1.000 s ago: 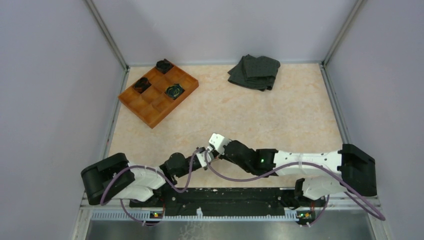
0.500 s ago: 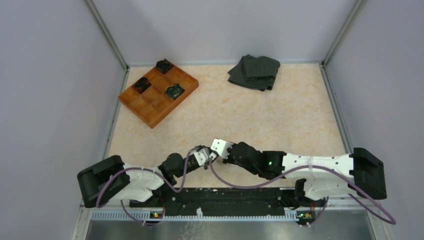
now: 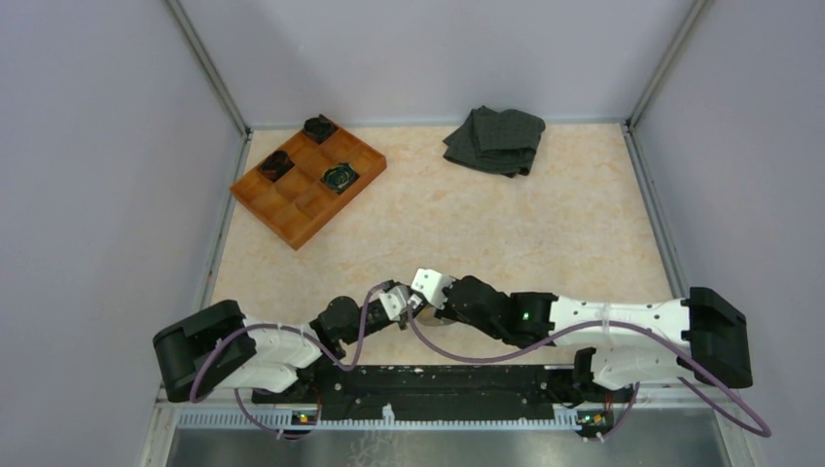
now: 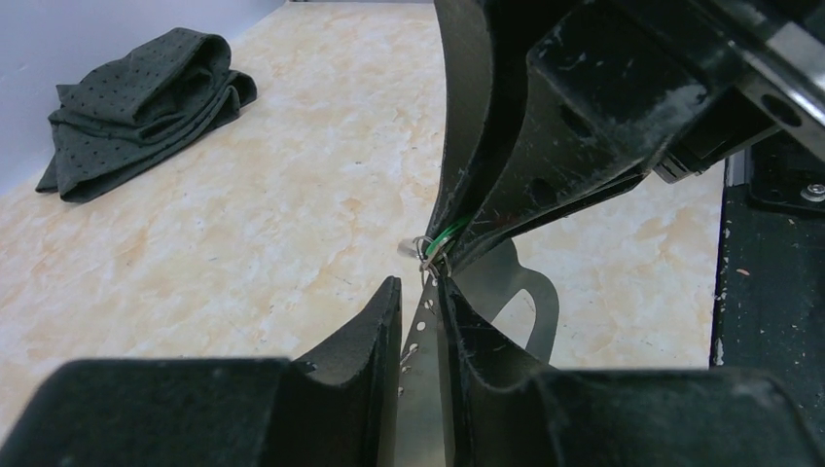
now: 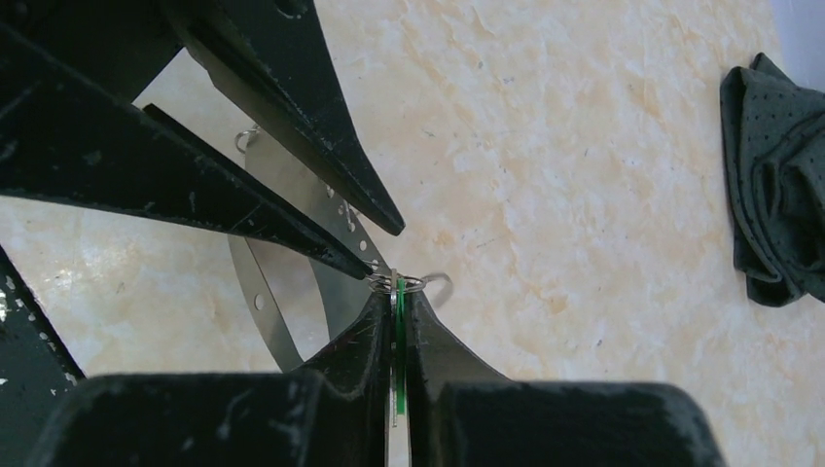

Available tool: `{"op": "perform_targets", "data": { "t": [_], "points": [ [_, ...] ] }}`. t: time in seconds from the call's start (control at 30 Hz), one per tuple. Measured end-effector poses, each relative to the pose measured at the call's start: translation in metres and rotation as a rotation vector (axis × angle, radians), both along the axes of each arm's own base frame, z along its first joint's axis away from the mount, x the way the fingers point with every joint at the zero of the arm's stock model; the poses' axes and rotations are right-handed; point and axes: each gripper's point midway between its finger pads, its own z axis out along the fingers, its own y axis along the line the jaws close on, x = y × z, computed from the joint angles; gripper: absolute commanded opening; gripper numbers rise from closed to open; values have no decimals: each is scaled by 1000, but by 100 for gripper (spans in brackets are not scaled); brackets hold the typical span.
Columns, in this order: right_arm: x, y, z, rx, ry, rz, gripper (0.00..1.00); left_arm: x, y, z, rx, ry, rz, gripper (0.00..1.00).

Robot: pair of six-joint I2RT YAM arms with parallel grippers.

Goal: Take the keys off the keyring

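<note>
Both grippers meet low over the near middle of the table. My left gripper [image 3: 401,305] [image 4: 418,292] is part open around a key [image 4: 420,342], a thin flat grey metal strip with small holes. The strip runs up to the keyring [image 4: 425,249], a small grey wire loop. My right gripper [image 3: 421,304] [image 5: 397,297] is shut on a green flat piece [image 5: 399,326] and a grey key beside it, just under the keyring [image 5: 397,282]. The left gripper's tips [image 5: 381,251] touch the ring from the upper left. A curved grey metal band [image 5: 258,304] hangs below.
An orange tray [image 3: 292,232] with black round objects [image 3: 340,175] stands at the back left. A dark folded cloth [image 3: 496,139] lies at the back middle; it also shows in the left wrist view [image 4: 146,97]. The black base rail [image 4: 769,292] runs along the near edge.
The right gripper has moved a little towards the near edge, and the right arm's base link has swung right. The right grip stays as it was; the left gripper has opened a little.
</note>
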Motion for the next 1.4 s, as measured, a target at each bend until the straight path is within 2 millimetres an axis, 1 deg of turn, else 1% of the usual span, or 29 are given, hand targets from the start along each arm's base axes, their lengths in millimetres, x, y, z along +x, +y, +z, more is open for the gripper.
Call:
{"op": "perform_targets", "data": {
  "t": [0.1, 0.43, 0.67, 0.87, 0.97, 1.07, 1.4],
  "points": [
    [1, -2, 1, -2, 6, -19, 0, 0, -2, -1, -4, 11, -3, 27],
    [1, -8, -5, -9, 29, -65, 0, 1, -5, -8, 2, 44, -5, 27],
    [1, -8, -5, 5, 43, -84, 0, 1, -7, -7, -18, 58, -2, 28],
    [0, 1, 5, 90, 62, -92, 0, 0, -1, -11, -30, 80, 11, 28],
    [-1, 2, 11, 136, 70, -98, 0, -2, 4, -13, -38, 90, 17, 28],
    [-1, 2, 13, 163, 77, -105, 0, -3, 6, -16, -38, 95, 21, 28],
    [-4, 4, 13, 191, 104, -102, 0, -5, 5, -3, -71, 72, 3, 26]
  ]
}}
